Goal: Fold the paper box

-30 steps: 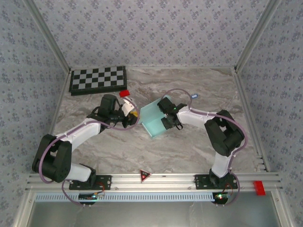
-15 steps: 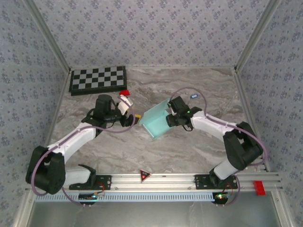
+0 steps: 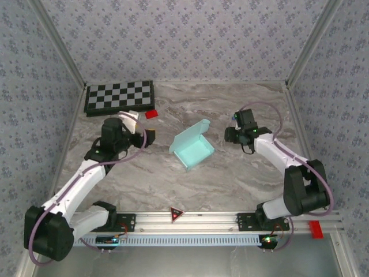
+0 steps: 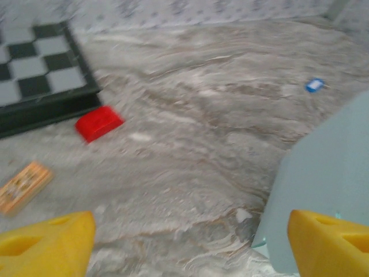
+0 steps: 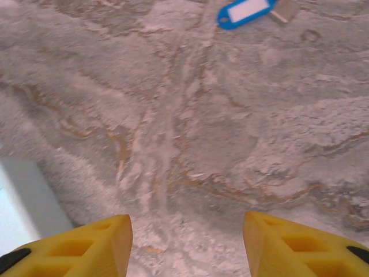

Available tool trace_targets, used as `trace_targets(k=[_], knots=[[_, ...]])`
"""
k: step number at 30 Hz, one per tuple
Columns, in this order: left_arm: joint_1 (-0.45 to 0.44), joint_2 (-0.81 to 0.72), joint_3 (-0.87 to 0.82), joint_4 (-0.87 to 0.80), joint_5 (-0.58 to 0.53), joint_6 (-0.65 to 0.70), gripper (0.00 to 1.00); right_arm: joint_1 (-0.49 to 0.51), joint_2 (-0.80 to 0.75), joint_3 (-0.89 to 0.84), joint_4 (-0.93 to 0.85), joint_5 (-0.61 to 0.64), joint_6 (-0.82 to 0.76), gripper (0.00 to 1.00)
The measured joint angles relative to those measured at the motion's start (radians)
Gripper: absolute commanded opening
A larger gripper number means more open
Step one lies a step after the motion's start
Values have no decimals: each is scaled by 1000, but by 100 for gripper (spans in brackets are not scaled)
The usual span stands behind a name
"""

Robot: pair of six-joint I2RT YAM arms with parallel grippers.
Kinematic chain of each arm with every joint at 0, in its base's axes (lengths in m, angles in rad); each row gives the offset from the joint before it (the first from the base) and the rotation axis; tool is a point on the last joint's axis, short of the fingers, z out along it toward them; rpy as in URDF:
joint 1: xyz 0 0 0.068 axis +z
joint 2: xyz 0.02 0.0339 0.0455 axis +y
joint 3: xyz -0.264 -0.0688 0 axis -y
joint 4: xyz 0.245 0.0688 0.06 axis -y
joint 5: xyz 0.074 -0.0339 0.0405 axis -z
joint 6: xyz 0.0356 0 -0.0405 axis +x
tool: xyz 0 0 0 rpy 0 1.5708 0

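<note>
Top external view: one paper box (image 3: 193,148) is seen near the middle of the marble table (image 3: 173,184), a pale cyan tray with a lid flap raised along its far side, and it is touched by neither arm. Through the left wrist camera a blurred panel of it (image 4: 331,190) is caught, cut off by the right edge of the frame. Through the right wrist camera a pale sliver of it (image 5: 20,199) is cut off at the lower left.

Two grippers are counted. The left gripper (image 3: 149,137) is held to the left of the box, apart from it, and its yellow fingers (image 4: 46,242) are spread wide with nothing between them. The right gripper (image 3: 229,134) is held to the right of the box, its fingers (image 5: 72,242) likewise parted over bare table.

One checkerboard (image 3: 119,97) is laid at the far left corner, with one red block (image 3: 151,114) just beside its near right corner. One blue key tag (image 5: 245,11) is seen ahead of the right gripper. One small orange object (image 4: 24,186) is too blurred to be identified.
</note>
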Motion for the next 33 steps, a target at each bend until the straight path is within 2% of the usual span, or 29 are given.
trace_targets(k=[5,11,20,33], knots=[[12,-3,140,-208,-55,-74,88,-86,100,129,-50,-37,7,52],[12,-21,161,-322,-67,-73,89,-151,242,311,-113,-53,15,47],[16,-20,164,-396,-49,-42,89,-213,504,607,-219,-87,-3,45],[37,-33,163,-418,-47,18,89,-256,759,892,-385,-124,-46,47]])
